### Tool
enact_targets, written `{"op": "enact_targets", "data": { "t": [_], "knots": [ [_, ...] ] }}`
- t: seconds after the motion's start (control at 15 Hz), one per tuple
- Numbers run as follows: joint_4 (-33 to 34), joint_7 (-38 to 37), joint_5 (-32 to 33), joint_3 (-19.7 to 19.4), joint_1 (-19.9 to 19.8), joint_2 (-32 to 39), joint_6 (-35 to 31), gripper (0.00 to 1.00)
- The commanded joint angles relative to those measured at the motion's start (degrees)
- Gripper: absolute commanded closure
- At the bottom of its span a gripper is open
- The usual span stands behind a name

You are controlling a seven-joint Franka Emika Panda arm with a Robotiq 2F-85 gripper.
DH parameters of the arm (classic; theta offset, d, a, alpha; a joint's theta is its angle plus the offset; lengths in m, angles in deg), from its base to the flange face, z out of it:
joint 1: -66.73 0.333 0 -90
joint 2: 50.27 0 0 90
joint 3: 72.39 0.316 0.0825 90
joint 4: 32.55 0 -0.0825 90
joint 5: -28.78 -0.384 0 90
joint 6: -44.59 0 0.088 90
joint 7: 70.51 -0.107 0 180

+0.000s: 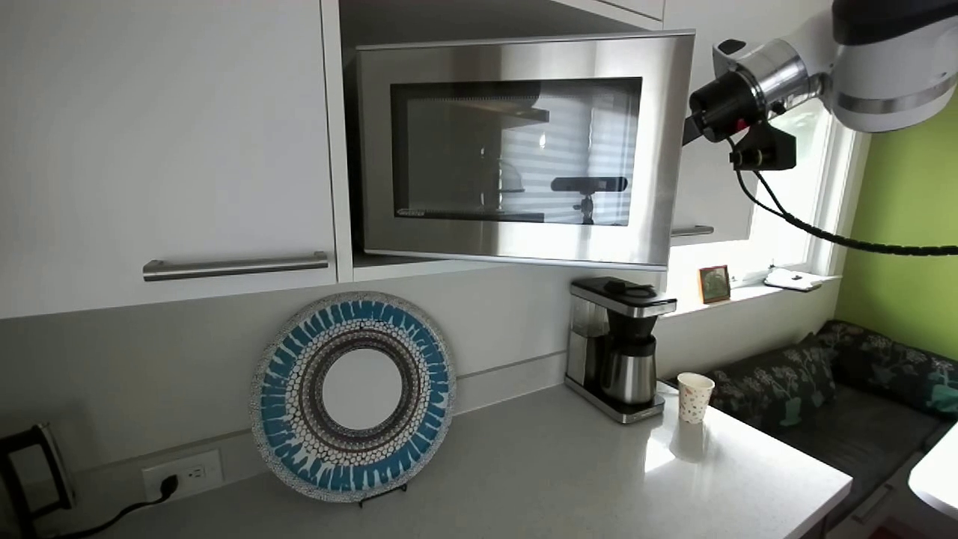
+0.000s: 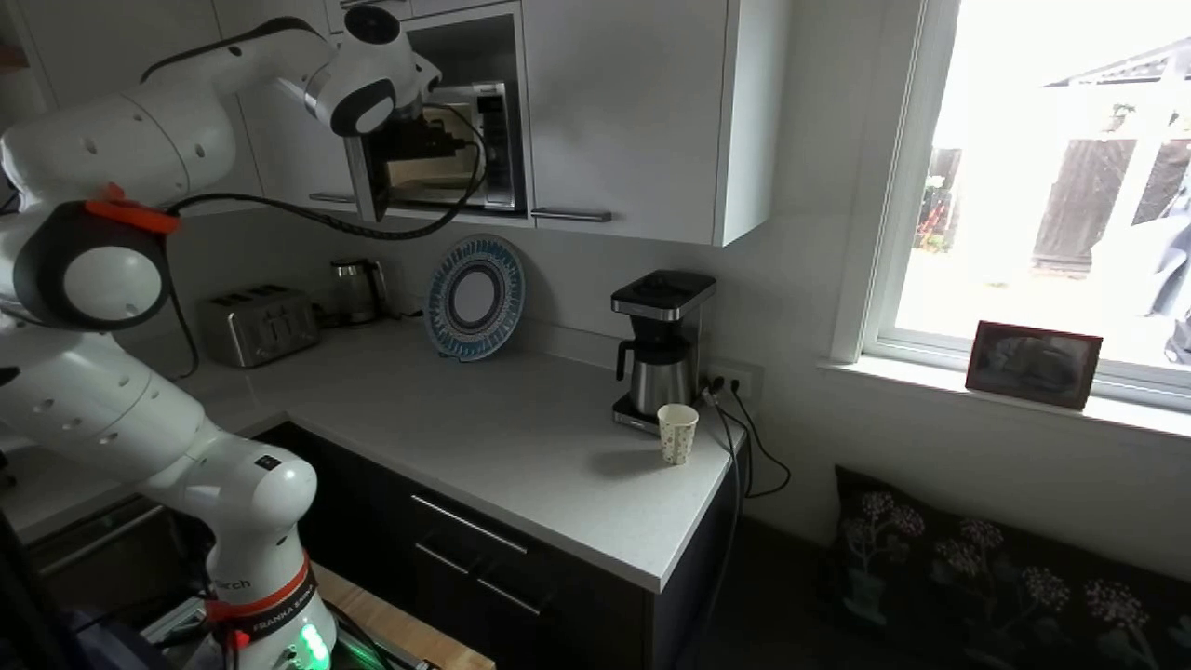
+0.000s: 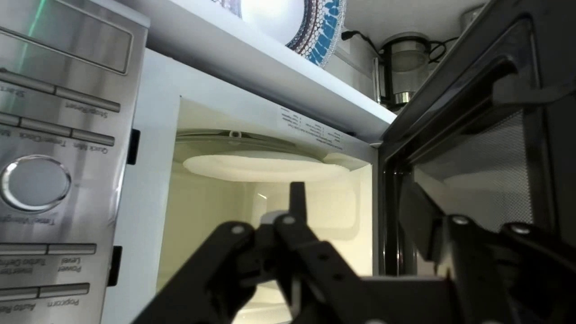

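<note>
My gripper (image 3: 357, 209) stands open at the mouth of a microwave, with a visible gap and nothing held between its fingers. The microwave's silver door (image 1: 516, 150) is swung open. In the wrist view, the door's dark inner side (image 3: 477, 148) is on the right, and one finger (image 3: 418, 220) overlaps it; whether they touch, I cannot tell. The opposite finger (image 3: 297, 200) shows against the lit cavity. Inside lies a white plate (image 3: 265, 167) on a glass turntable (image 3: 234, 141). The control panel (image 3: 67, 112) is at the left. In an exterior view the door mostly hides the fingers.
Cabinets (image 2: 623, 112) flank the microwave niche. On the counter below (image 2: 521, 447) are a patterned round platter (image 1: 299, 374), a coffee maker (image 1: 584, 352), a paper cup (image 1: 694, 397), a toaster (image 2: 260, 326) and a kettle (image 2: 354, 293). A cable (image 1: 861, 241) trails from the wrist.
</note>
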Motion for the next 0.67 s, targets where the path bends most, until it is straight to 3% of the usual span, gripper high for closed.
{"op": "enact_targets", "data": {
  "t": [0.0,0.27,0.6],
  "knots": [
    [0.7,-0.1,-2.8,-1.8,3.2,-0.3,3.7,0.74],
    [2.4,-0.7,-4.7,-2.8,3.8,-0.8,12.5,1.0],
    [5.5,0.3,-9.3,-2.9,3.7,-0.4,20.9,1.0]
  ]
}}
